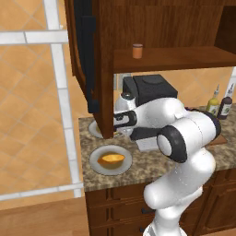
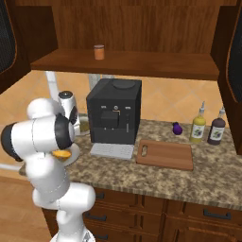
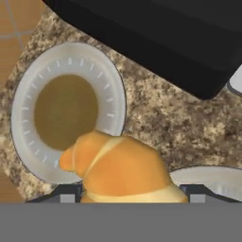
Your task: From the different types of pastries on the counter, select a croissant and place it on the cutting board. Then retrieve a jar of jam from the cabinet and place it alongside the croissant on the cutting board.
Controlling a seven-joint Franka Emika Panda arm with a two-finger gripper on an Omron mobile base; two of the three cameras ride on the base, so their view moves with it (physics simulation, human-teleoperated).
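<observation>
My gripper (image 3: pixel 127 194) is shut on the croissant (image 3: pixel 120 168), a golden-yellow pastry that shows close up between the two fingertips (image 3: pixel 66 194). Beneath it lies a grey plate (image 3: pixel 28 94) with a bare brownish centre, and the croissant overlaps that plate's near rim. In the left base view my hand reaches low behind the edge of the open cabinet door (image 1: pixel 87 50), so its fingers are hidden. The jar of jam (image 2: pixel 99 52) stands on the cabinet shelf (image 2: pixel 142 64). The cutting board (image 2: pixel 165 154) lies bare on the counter (image 2: pixel 198 182), right of the coffee machine (image 2: pixel 113 111).
A second plate (image 1: pixel 97 162) near the counter's front left holds a larger orange-brown pastry (image 1: pixel 111 159). Two bottles (image 2: pixel 198 126) (image 2: pixel 216 128) and a small purple thing (image 2: pixel 177 127) stand behind the board. The coffee machine's tray (image 2: pixel 112 151) sits left of the board.
</observation>
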